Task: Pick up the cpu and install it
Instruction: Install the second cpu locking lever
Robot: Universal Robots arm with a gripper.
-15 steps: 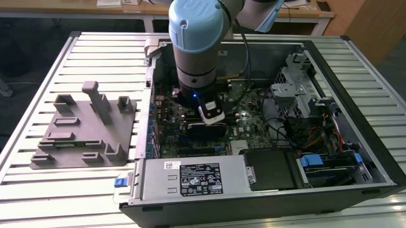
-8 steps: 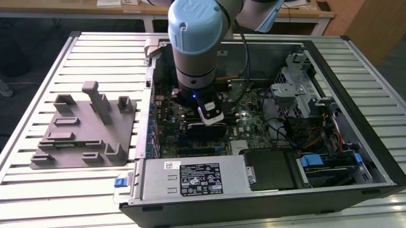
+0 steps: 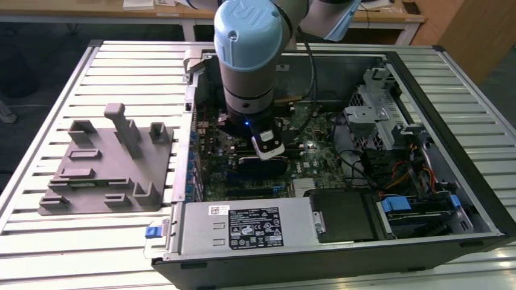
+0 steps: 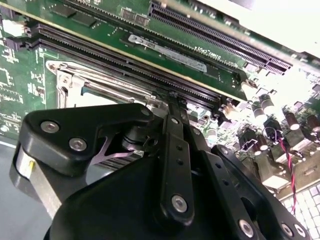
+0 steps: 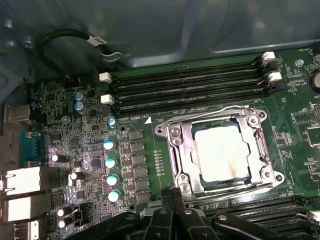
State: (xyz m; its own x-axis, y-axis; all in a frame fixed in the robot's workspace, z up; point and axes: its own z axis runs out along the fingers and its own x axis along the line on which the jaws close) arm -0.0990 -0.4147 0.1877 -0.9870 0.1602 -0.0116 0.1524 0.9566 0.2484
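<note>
My gripper (image 5: 172, 200), closest to the lens, has its fingers pressed together on nothing, while the cpu (image 5: 220, 151) sits in the socket (image 5: 218, 150) on the motherboard (image 5: 140, 135) just beside them, so I judge a straight, gentle lift keeps it seated.

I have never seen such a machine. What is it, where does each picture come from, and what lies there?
The pale blue and grey robot arm reaches down into an open black computer case that lies on a ribbed metal table. That picture is the exterior view, taken from off the arm. The two other pictures come from cameras near the arm's wrist and look at the green motherboard. In the first wrist view the small square silver cpu sits inside the metal-framed socket. The black gripper hangs close above the board. A grey plastic holder lies on the table beside the case.
</note>
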